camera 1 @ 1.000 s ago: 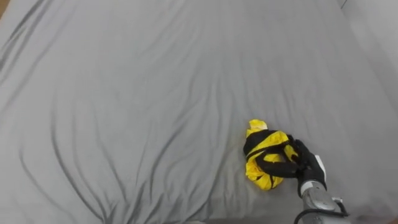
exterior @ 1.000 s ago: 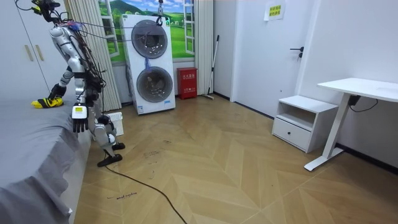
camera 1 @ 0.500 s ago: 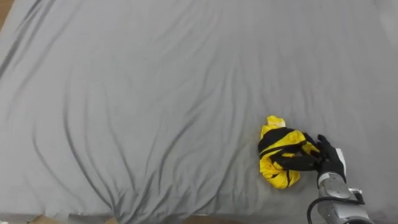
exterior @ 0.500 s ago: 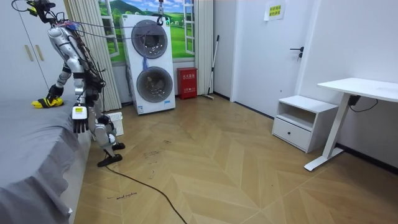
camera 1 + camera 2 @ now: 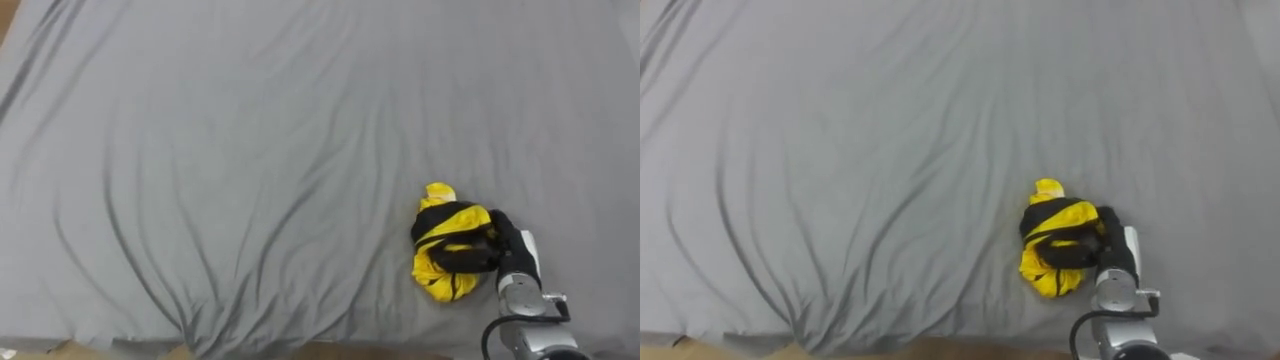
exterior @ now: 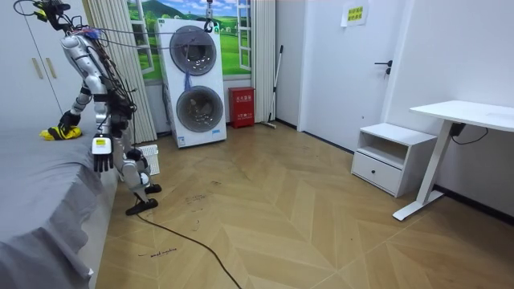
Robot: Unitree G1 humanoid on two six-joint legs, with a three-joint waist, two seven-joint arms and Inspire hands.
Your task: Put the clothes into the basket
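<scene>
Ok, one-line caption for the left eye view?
Right hand curled round a yellow-and-black garment on the grey bedsheet.

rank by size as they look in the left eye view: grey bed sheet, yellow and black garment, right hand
1. grey bed sheet, by far the largest
2. yellow and black garment
3. right hand, curled round the garment and partly hidden, so close to second

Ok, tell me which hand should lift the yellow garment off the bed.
Right. The right hand has its fingers curled round the yellow garment on the bed; the left hand hangs at the bedside, away from it.
</scene>
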